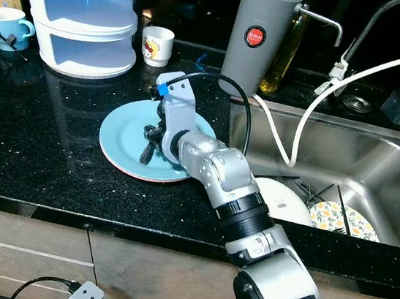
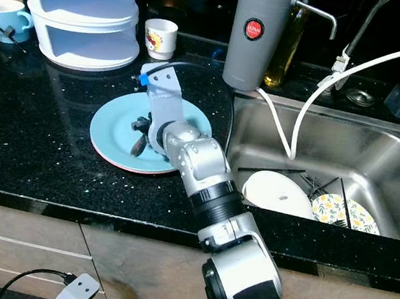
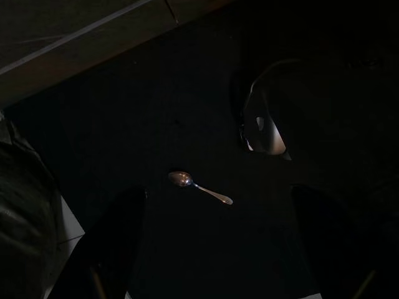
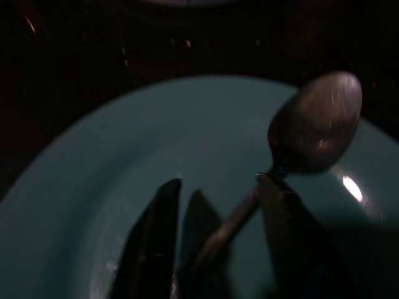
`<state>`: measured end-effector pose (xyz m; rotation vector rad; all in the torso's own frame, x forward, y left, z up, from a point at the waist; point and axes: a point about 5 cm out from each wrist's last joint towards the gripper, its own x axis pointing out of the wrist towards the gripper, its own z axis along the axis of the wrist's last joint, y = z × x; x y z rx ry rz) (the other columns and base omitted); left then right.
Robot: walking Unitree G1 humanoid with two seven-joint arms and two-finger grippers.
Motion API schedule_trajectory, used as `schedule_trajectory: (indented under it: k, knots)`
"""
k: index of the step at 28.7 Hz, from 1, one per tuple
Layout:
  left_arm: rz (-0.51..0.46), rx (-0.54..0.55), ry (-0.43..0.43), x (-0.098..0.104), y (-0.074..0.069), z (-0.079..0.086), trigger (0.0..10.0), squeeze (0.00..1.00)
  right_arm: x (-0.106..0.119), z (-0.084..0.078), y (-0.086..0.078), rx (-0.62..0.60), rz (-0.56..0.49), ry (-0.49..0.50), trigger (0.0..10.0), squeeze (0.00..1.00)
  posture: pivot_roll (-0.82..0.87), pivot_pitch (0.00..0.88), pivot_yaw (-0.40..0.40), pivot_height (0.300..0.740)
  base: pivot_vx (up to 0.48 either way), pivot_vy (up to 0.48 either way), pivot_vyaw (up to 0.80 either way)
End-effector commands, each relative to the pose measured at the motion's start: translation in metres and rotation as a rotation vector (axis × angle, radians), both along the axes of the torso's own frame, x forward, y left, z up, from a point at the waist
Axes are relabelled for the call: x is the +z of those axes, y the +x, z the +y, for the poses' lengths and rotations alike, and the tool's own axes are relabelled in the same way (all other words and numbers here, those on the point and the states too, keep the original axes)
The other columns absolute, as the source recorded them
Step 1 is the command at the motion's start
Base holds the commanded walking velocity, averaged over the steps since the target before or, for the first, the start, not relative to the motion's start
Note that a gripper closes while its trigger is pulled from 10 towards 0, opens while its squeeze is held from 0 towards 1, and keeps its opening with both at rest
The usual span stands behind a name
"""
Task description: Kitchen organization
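A light blue plate (image 1: 124,136) lies on the black counter (image 1: 32,135) left of the sink. My right arm reaches across it, and the right gripper (image 1: 149,146) is over the plate's middle. In the right wrist view a metal spoon (image 4: 315,121) runs between the fingers (image 4: 153,243) over the plate (image 4: 93,174), its handle against one finger. The right gripper (image 4: 218,180) stands partly open. My left gripper (image 3: 218,189) hangs open in the dark over a small spoon (image 3: 187,180) on a dark surface.
The steel sink (image 1: 398,157) holds a white plate (image 1: 282,201), a patterned plate (image 1: 342,220) and dark chopsticks. A grey canister (image 1: 255,39), an oil bottle (image 1: 287,50), a white cup (image 1: 157,45), a blue mug (image 1: 6,24) and a white stacked container (image 1: 84,24) line the back. A white hose (image 1: 315,113) hangs into the sink.
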<state>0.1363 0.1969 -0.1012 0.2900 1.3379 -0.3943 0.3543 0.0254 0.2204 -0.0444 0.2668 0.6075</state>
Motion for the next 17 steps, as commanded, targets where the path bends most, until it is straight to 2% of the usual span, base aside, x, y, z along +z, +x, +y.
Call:
schedule_trajectory:
  k: [1,2,3,5,6,12,16,17]
  knots:
    - [0.039,-0.011,-0.070,-0.005,-0.010,-0.021,10.0,0.00,0.003,0.024,-0.010,0.048,0.010,0.039,10.0,1.00,0.02,0.000,-0.128,0.740,0.000,0.000,0.00]
    - [0.040,-0.011,-0.070,-0.005,-0.010,-0.021,10.0,0.00,0.000,0.025,-0.010,0.048,0.009,0.015,10.0,0.84,0.02,0.000,-0.129,0.740,0.000,0.000,0.00]
    - [0.040,-0.011,-0.070,-0.005,-0.010,-0.021,10.0,0.00,0.000,0.025,-0.010,0.048,0.009,0.015,10.0,0.84,0.02,0.000,-0.129,0.740,0.000,0.000,0.00]
    - [0.041,-0.011,-0.071,-0.005,-0.010,-0.021,10.0,0.00,-0.006,0.026,-0.009,0.031,0.013,-0.046,10.0,0.13,0.02,0.000,-0.130,0.740,0.000,0.000,0.00]
    - [0.041,-0.011,-0.071,-0.006,-0.011,-0.021,10.0,0.00,-0.011,0.025,-0.008,0.013,0.030,-0.073,10.0,0.00,0.03,0.000,-0.133,0.740,0.000,0.000,0.00]
    - [0.042,-0.010,-0.073,-0.006,-0.011,-0.022,10.0,0.00,-0.027,0.017,-0.006,-0.043,0.101,-0.155,10.0,0.00,0.02,0.000,-0.135,0.740,0.000,0.000,0.00]
    - [0.042,-0.012,-0.074,-0.006,-0.011,-0.022,10.0,0.00,-0.030,0.015,-0.006,-0.036,0.127,-0.172,10.0,0.00,0.02,0.000,-0.135,0.740,0.000,0.000,0.00]
    - [0.042,-0.012,-0.074,-0.006,-0.011,-0.022,10.0,0.00,-0.032,0.016,-0.007,-0.025,0.138,-0.180,6.1,0.00,0.02,0.000,-0.136,0.740,0.000,0.000,0.00]
